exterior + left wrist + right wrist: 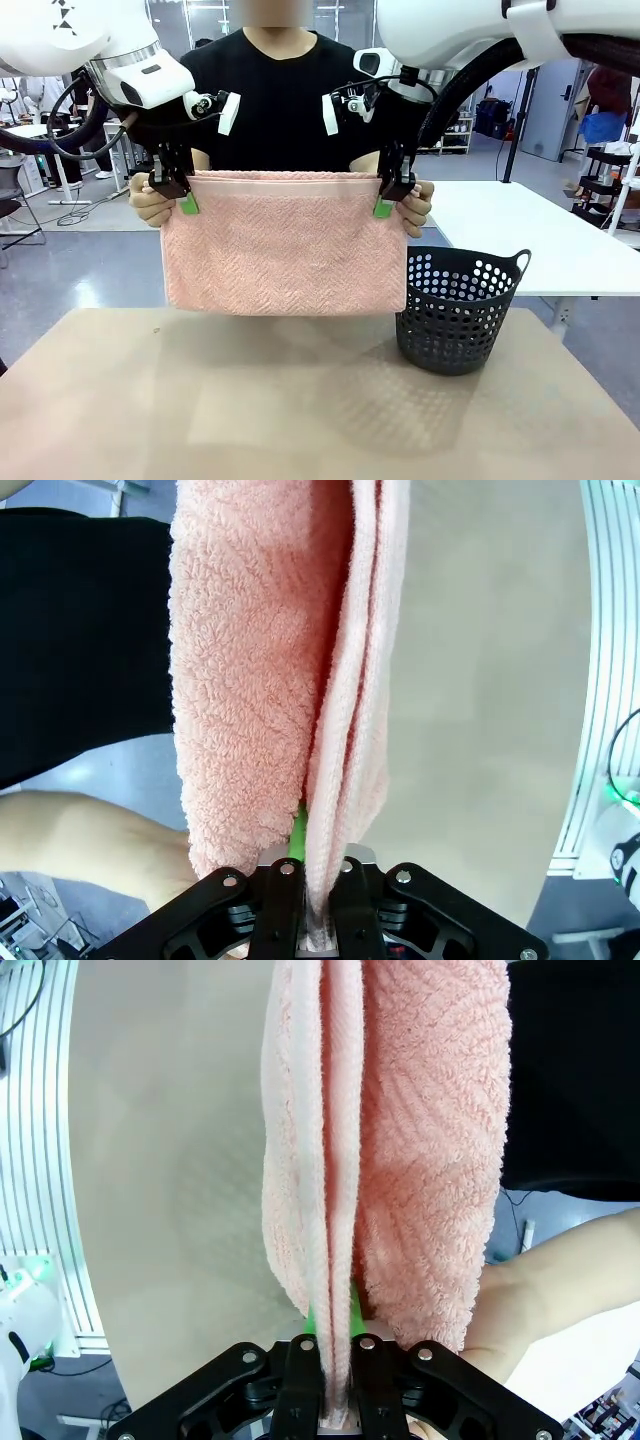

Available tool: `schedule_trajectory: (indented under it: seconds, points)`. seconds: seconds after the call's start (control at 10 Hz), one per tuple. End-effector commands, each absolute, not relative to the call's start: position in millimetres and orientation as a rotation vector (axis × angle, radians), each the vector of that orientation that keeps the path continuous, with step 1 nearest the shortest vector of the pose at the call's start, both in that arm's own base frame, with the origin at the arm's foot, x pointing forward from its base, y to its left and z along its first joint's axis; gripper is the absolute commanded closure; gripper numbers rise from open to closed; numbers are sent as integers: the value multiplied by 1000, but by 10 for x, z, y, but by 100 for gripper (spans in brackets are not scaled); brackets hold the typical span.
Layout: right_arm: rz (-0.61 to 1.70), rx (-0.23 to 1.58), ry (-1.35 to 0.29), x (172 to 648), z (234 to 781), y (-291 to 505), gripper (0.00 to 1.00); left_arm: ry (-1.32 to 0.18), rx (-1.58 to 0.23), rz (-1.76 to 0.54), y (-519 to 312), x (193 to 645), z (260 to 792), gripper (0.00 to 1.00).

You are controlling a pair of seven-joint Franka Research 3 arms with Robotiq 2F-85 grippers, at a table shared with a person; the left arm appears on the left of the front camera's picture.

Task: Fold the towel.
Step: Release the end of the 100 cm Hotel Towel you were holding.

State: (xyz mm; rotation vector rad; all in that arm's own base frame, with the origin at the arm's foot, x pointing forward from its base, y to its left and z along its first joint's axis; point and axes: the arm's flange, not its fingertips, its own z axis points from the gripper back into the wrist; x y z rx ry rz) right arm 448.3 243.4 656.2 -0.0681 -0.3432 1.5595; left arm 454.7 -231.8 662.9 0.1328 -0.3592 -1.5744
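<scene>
Between my left claw point(187, 204) and right claw point(383, 206), both pinched tight on its top corners, the towel point(285, 255) hangs flat, I think so it folds straight.

The towel point(285, 245) is pale salmon pink with a fine herringbone weave. My left tool point(180, 197) and right tool point(388, 200) are black, green-padded. The basket point(455, 320) is dark, patterned with round holes. The tabletop point(300, 420) is plain beige.
</scene>
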Motion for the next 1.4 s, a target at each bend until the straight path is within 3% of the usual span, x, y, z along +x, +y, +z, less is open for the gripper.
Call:
schedule_trajectory:
  seconds: [0.0,1.3]
  points:
    - [1560,-77,-345,4483,6571,2415,100,-363,135,-1576,-2286,4553,6644,99]
    - [1560,-77,-345,4483,6571,2415,100,-363,135,-1576,-2286,4553,6644,99]
